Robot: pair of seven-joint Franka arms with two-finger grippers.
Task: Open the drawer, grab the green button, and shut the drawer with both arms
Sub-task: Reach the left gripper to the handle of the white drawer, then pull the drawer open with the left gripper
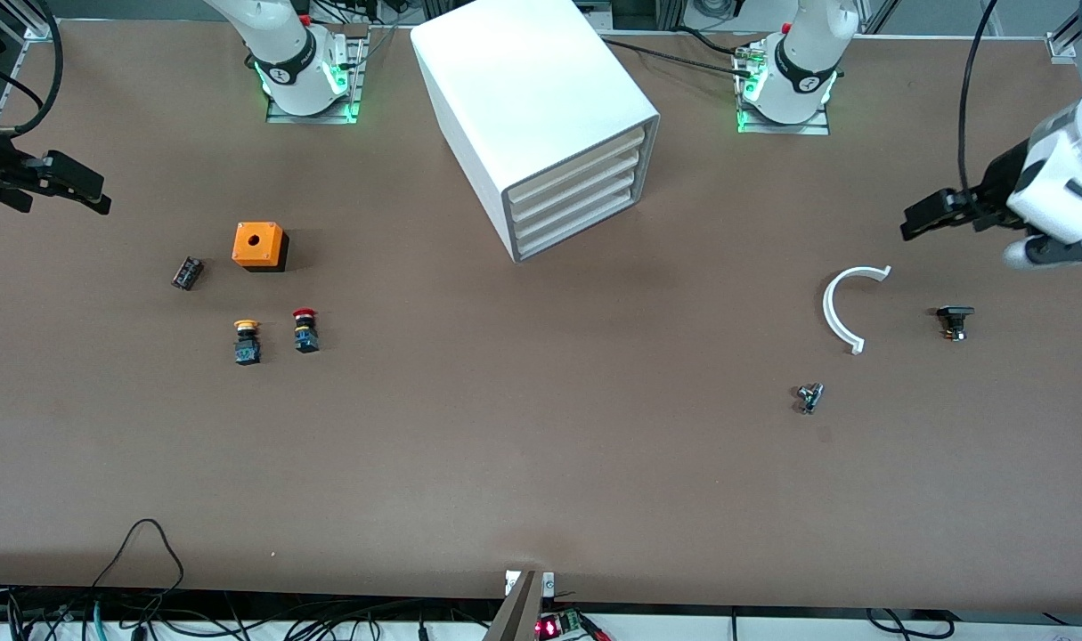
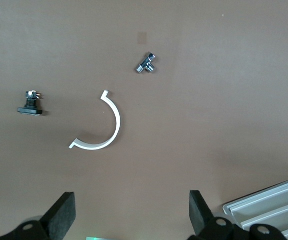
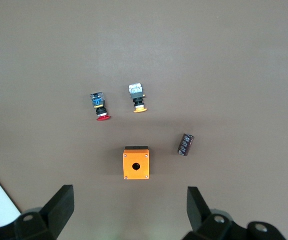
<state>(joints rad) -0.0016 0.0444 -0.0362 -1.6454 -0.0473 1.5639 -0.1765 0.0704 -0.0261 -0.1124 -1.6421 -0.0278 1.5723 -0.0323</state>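
The white cabinet (image 1: 541,116) stands at the middle of the table near the arm bases. All four of its drawers are shut, the bottom drawer (image 1: 576,235) included. No green-capped button shows in any view. My left gripper (image 1: 916,221) is open and empty, up in the air over the left arm's end of the table. In the left wrist view (image 2: 132,216) its fingers (image 2: 63,212) stand wide apart over bare table. My right gripper (image 1: 91,191) is open and empty over the right arm's end; it also shows in the right wrist view (image 3: 129,212).
An orange box (image 1: 258,245), a yellow-capped button (image 1: 248,341), a red-capped button (image 1: 305,329) and a dark cylinder (image 1: 187,272) lie toward the right arm's end. A white half ring (image 1: 842,307), a black-capped part (image 1: 955,321) and a metal fitting (image 1: 809,397) lie toward the left arm's end.
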